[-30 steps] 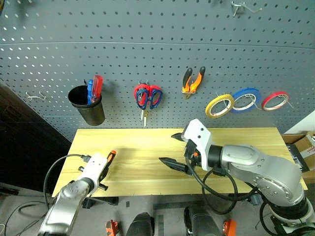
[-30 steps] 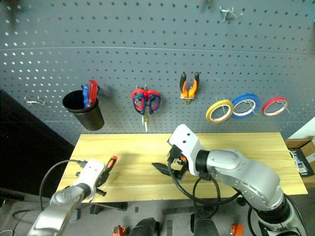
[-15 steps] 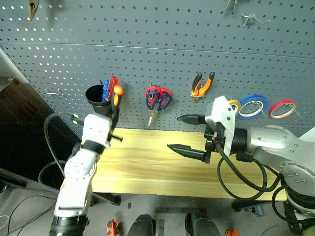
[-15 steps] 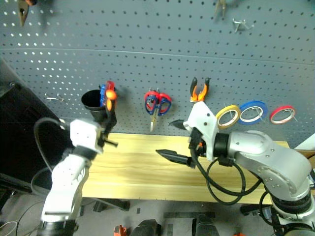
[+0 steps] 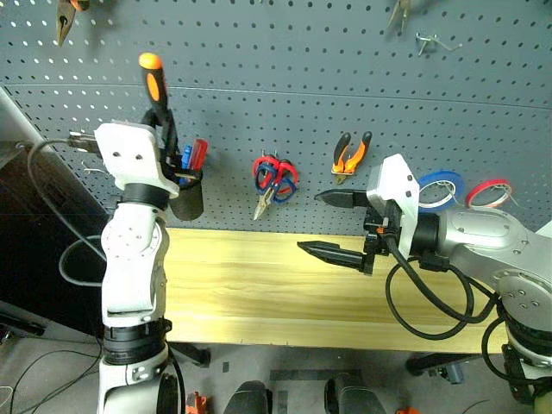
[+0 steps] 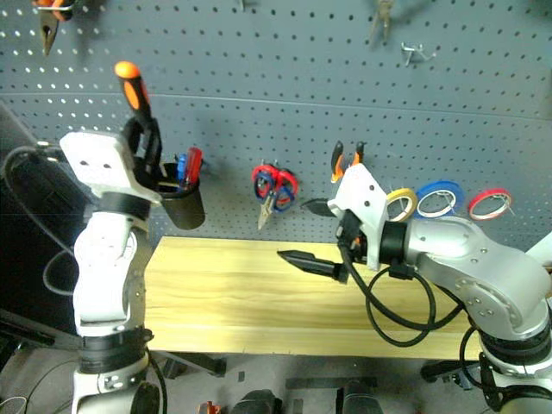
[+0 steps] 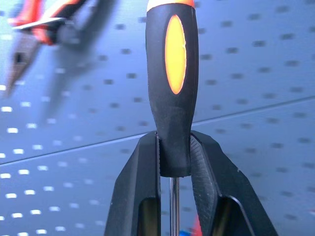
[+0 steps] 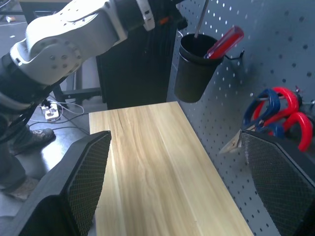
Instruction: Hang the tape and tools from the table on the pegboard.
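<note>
My left gripper point(image 7: 174, 160) is shut on the lower end of the orange-and-black screwdriver point(image 5: 153, 82). It holds the tool upright against the pegboard point(image 5: 285, 86), handle up. The thin shaft point(image 8: 201, 17) points down to the mouth of the black cup point(image 5: 188, 197). My right gripper point(image 5: 326, 226) hangs open and empty above the table point(image 5: 250, 280), pointing left. On the pegboard hang the orange-and-black pliers point(image 5: 349, 155), blue-handled scissors together with a red-handled pair point(image 5: 274, 177), and the yellowish tape point(image 6: 398, 204), partly behind my right hand.
A red and a blue screwdriver point(image 5: 193, 155) stand in the cup. A blue tape roll point(image 5: 438, 188) and a red one point(image 5: 488, 191) hang at the right. More pliers point(image 5: 65, 13) and bare hooks point(image 5: 431, 40) sit higher on the board.
My left arm has lifted the screwdriver from the table's near left edge up to the board above the cup, turning it upright. The right gripper rose slightly, still open. The camera tilted up.
</note>
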Tool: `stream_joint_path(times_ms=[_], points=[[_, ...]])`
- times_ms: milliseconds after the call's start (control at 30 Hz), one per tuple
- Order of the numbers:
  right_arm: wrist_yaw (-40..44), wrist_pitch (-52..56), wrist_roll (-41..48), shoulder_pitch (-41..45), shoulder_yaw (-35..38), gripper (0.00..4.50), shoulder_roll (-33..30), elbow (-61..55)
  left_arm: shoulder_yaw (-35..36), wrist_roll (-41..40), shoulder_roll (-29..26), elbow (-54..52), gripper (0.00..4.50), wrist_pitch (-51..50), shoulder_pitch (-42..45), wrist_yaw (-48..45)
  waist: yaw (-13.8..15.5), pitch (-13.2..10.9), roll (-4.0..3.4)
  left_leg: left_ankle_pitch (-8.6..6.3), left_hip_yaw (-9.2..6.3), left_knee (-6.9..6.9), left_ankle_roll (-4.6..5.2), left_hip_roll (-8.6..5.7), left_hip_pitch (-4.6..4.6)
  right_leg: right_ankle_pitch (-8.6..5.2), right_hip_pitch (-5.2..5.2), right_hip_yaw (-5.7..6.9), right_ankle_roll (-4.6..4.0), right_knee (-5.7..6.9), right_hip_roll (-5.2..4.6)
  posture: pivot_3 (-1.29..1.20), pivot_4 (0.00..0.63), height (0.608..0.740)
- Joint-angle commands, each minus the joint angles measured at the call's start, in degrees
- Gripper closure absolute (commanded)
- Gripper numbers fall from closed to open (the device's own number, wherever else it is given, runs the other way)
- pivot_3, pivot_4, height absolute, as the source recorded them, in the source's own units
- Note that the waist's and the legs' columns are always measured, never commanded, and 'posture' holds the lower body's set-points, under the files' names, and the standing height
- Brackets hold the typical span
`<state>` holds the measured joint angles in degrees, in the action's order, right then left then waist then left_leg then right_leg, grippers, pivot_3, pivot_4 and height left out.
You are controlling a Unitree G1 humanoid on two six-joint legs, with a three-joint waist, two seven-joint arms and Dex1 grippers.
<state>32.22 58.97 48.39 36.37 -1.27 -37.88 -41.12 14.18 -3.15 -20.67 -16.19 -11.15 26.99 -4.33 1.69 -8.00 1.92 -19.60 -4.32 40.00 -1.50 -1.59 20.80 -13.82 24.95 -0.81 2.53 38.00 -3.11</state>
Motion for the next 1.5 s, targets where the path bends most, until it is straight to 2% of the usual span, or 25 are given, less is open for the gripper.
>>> stream_joint_path(times_ms=[33, 267, 333, 400, 667, 800, 933, 1067, 1200, 1267, 1400, 1500], points=[[-0.69, -1.97, -0.47, 1.86, 1.16, 0.00, 0.36, 0.02, 1.35, 0.46, -1.05, 2.23, 3.98, 2.26, 2.22, 0.75, 0.04, 0.13, 0.01, 0.00, 0.00, 0.00, 0.00, 0.00, 0.00, 0.00, 0.00, 0.00, 0.00, -0.01, 0.00, 0.10, 0.080, 0.740], [-1.26, -3.04, -1.34, 3.63, 0.10, 0.00, 1.39, 0.74, -0.71, 1.09, 0.25, 10.92, 3.98, 6.79, 3.08, 0.31, 0.01, 0.23, 0.06, 0.00, 0.00, 0.00, -0.01, -0.01, 0.01, 0.00, 0.01, -0.01, 0.00, -0.02, -0.02, 0.10, 0.078, 0.740], [-1.41, -3.13, -1.53, 4.04, -0.02, 0.00, 1.56, 0.86, -1.18, 0.26, 0.93, 12.54, 3.25, 7.67, 2.87, -0.54, -0.04, 0.25, 0.07, 0.00, 0.01, 0.00, -0.01, -0.01, 0.01, 0.00, 0.02, -0.02, 0.00, -0.02, -0.02, 0.08, 0.078, 0.740], [-1.43, -3.05, -1.63, 4.27, -0.05, 0.00, 1.67, 0.88, -0.74, -1.03, 1.66, 12.83, 2.73, 7.42, 2.30, -0.89, -0.16, 0.25, 0.08, 0.00, 0.01, 0.01, -0.01, -0.01, 0.01, 0.00, 0.03, -0.02, 0.00, -0.01, -0.03, 0.08, 0.078, 0.740], [-2.17, -4.74, -3.59, 2.31, 1.46, 0.00, 1.71, 0.55, -0.23, -2.44, 1.85, 5.13, 0.30, 3.75, -0.76, -0.13, -0.26, 0.70, 0.14, 0.00, 0.04, 0.00, -0.02, 0.02, 0.02, 0.00, 0.10, -0.07, -0.01, 0.01, -0.03, 0.09, 0.068, 0.740], [-3.18, -7.50, -5.60, -2.14, 3.64, 0.00, 1.44, 0.39, -2.90, -6.74, 2.10, -3.01, 0.30, -1.93, -3.05, -4.41, 0.05, 1.46, 0.26, 0.00, 0.04, 0.00, -0.02, 0.00, 0.04, 0.00, 0.06, -0.07, 0.00, -0.01, -0.04, 0.12, 0.059, 0.740], [-3.14, -11.53, -7.94, -10.23, 5.33, 0.00, 1.49, -0.63, -5.11, -12.19, 1.82, -10.96, 0.30, -10.55, -10.38, -8.34, 0.17, 2.52, 0.15, -0.02, 0.04, -0.05, 0.00, -0.03, -0.01, 0.00, -0.02, -0.10, 0.01, -0.08, -0.06, 0.13, 0.057, 0.740], [-5.68, -14.40, -10.11, -15.70, 6.41, 0.00, 3.79, 0.06, -7.01, -11.50, 0.35, -13.59, 0.30, -17.56, -17.00, -8.38, 0.10, 2.63, -0.04, 0.00, 0.07, -0.03, 0.01, 0.00, -0.35, 0.02, -0.28, -0.17, -0.02, 0.07, 0.08, 0.14, 0.055, 0.740], [-10.09, -22.08, -18.67, -24.39, 6.23, 0.00, 7.42, 4.97, -9.86, -2.20, -0.97, -8.99, 0.30, -18.82, -21.70, -3.00, 0.27, 2.75, -0.18, -0.15, -0.02, -0.23, 0.24, -0.04, -1.76, -0.04, -1.80, -0.07, -0.06, -0.22, 0.43, 0.14, 0.051, 0.740], [-13.86, -27.35, -24.53, -28.21, 5.85, 0.00, 9.89, 8.56, -9.38, -1.32, -0.71, -6.29, 0.30, -16.92, -23.00, -2.73, 0.29, 2.80, -0.26, -0.15, -0.01, -0.32, 0.25, -0.03, -2.18, -0.05, -2.27, -0.10, -0.05, -0.35, 0.47, 0.13, 0.047, 0.740], [-21.16, -40.23, -35.43, -35.38, 6.53, 0.00, 15.38, 17.51, -8.56, -2.02, -0.74, 0.13, 0.30, -12.10, -23.82, -5.92, 0.33, 2.88, -0.36, -0.14, -0.01, -0.29, 0.23, -0.01, -2.35, -0.05, -2.45, -0.12, -0.05, -0.37, 0.48, 0.11, 0.039, 0.740], [-25.03, -47.66, -38.37, -40.81, 9.41, 0.00, 19.62, 25.24, -8.57, -3.13, -0.37, 6.82, 0.30, -8.54, -22.98, -8.66, 0.43, 3.47, -0.75, -0.14, 0.00, -0.32, 0.21, -0.02, -2.33, -0.05, -2.41, -0.15, -0.06, -0.37, 0.48, 0.11, 0.027, 0.740]])
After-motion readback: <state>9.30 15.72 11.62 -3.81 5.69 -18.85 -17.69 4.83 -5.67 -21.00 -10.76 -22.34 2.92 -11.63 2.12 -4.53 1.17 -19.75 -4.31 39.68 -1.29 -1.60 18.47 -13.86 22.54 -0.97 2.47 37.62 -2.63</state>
